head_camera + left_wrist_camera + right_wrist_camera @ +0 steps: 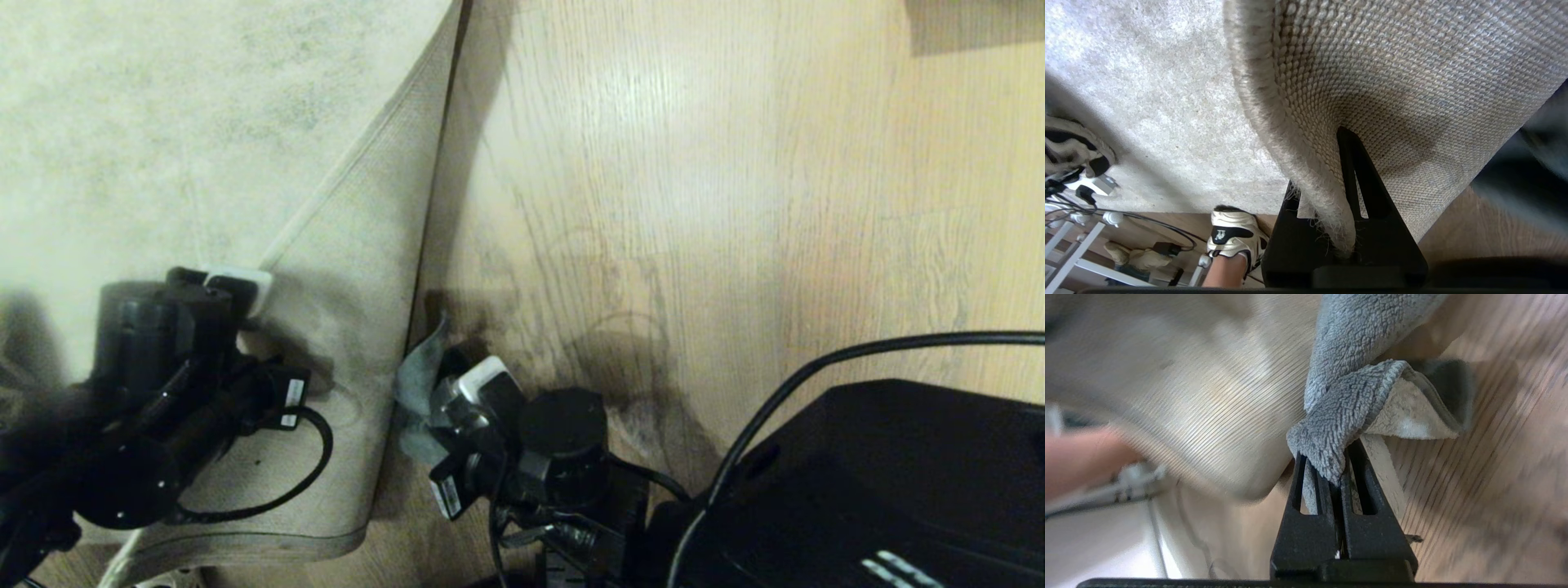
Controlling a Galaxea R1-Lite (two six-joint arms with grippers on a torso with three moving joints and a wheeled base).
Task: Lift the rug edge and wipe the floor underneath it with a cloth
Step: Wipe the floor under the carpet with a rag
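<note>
**Rug corner held up, cloth at the bare planks**

The rug edge [359, 167] is folded back over the rug's own pile on the left of the scene, showing its tan woven backing [1412, 81]. The left gripper [1345, 196] is clamped on that border, one dark finger [1355, 171] lying against the backing and the frayed binding running down between the jaws. In the head view this gripper [237, 290] sits at the near left, over the turned-up flap.

Just right of the fold lies the floor [694, 204], light wood-grain planks with a sheen. The right gripper [1333, 473] is pinched tight on the cloth [1355, 400], grey with a pale underside; the cloth [416, 384] hangs beside the flap's fold line, near the planks.

A person's shoe [1233, 237] stands on the floor beyond the rug's border.
</note>
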